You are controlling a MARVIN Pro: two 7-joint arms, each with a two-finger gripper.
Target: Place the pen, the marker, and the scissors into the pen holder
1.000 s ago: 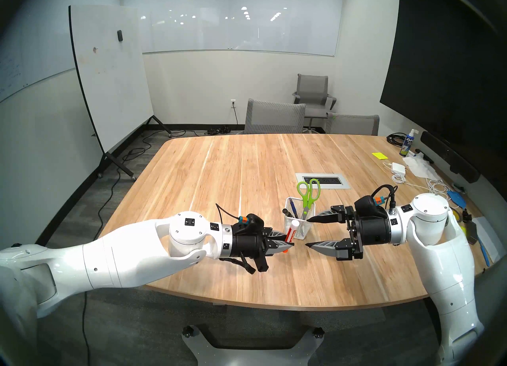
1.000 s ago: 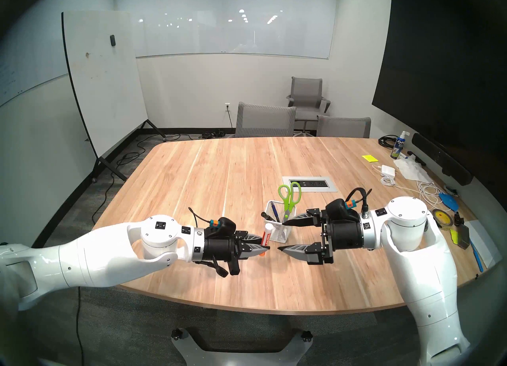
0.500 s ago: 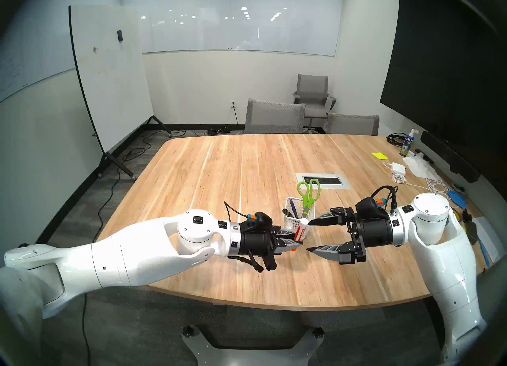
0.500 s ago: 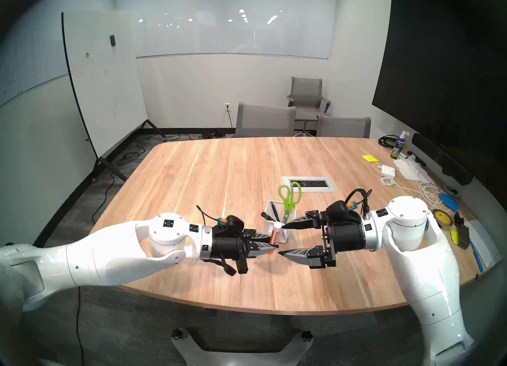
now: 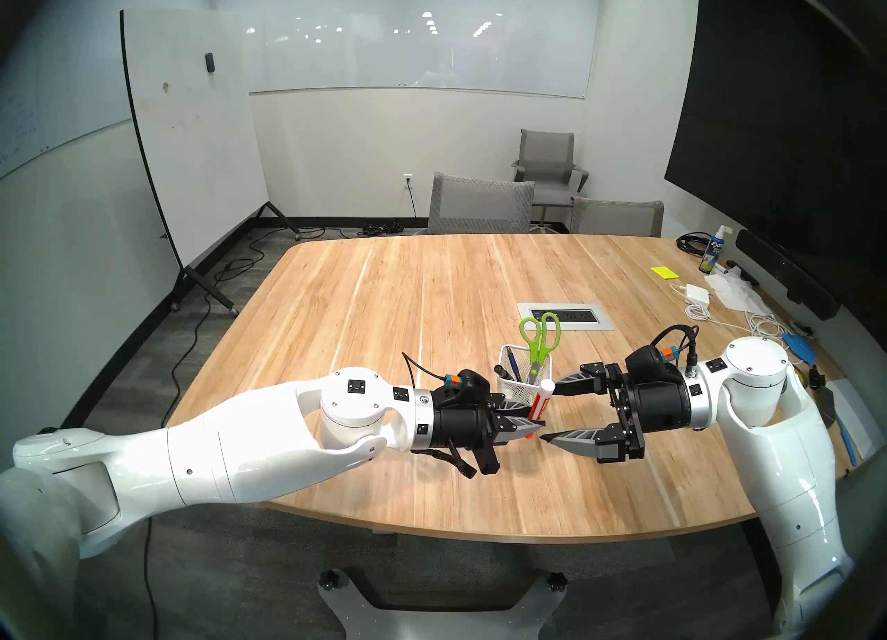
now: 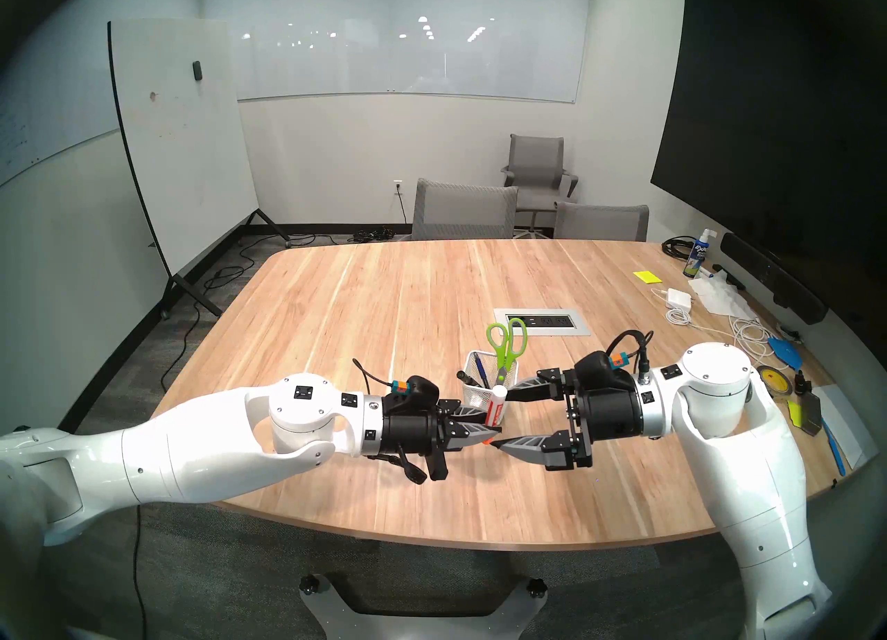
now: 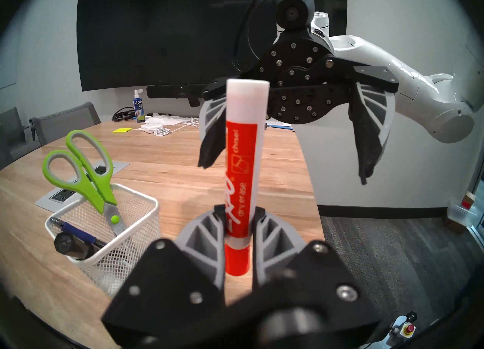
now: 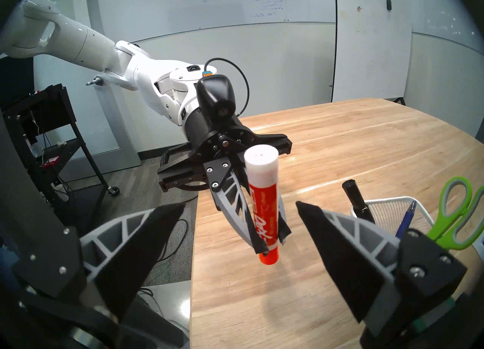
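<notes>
Your left gripper (image 5: 536, 425) is clamped on a red marker (image 5: 541, 401) with a white end, holding it near its lower part so the marker stands nearly upright, white end up and red cap poking out below the fingers. In the left wrist view the two fingertips (image 7: 219, 213) press either side of the red label. The marker hangs above the wooden table (image 5: 384, 298), just in front of the pen holder (image 5: 521, 387), not inside it.

Your right gripper (image 5: 552, 413) faces the left one with its jaws spread wide and nothing between them. From the head view, the marker's white top sits close to the tip of the right gripper's upper finger; whether they touch you cannot tell. In the right wrist view the marker (image 8: 263, 209) stands between the two spread fingers but farther out, clear of both.

The pen holder is a white mesh cup standing upright on the table. Inside it the scissors (image 5: 540, 339) stand blades down, green handles sticking well above the rim. The blue pen (image 7: 78, 232) leans in the cup beside them, and a black marker (image 8: 357, 200) leans against the rim at the corner nearest the left arm.

Off to the right side of the table lie a spray bottle (image 5: 713, 252), a yellow sticky pad (image 5: 664, 272) and a white charger (image 5: 694, 293) with its cord.
</notes>
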